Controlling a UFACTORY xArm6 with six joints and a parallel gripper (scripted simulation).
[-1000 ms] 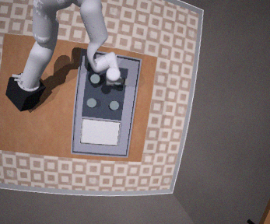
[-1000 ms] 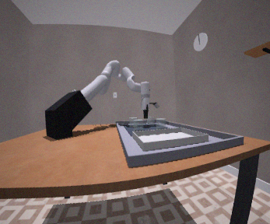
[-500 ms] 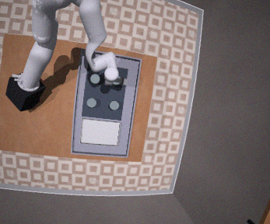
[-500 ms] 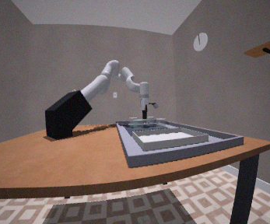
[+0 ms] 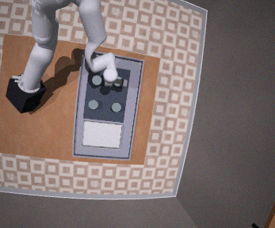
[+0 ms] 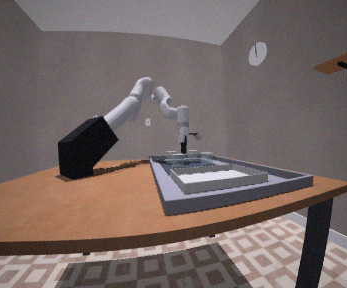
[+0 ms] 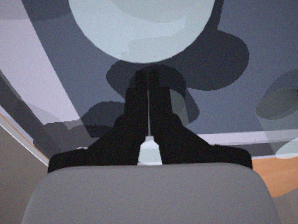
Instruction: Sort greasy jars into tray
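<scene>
My gripper (image 7: 148, 85) (image 6: 183, 150) is shut and empty, pointing down at the back of the mat. In the wrist view its fingertips are close beside the rim of a pale glass jar (image 7: 142, 35); whether they touch cannot be told. Another jar (image 7: 278, 104) shows at the right there. In the top view, jars stand at the back left (image 5: 97, 80), front left (image 5: 93, 104) and front right (image 5: 116, 107) of the dark mat (image 5: 104, 114). The back right jar is partly hidden under the gripper. The tray (image 6: 221, 184) with a white floor is beside the mat, with no jar in it.
The steel table top (image 5: 131, 119) has a raised edge and lies on a wooden table (image 5: 36, 134). The arm's black base (image 5: 24, 96) stands at the left. The arm reaches over the back of the mat and casts shadows there.
</scene>
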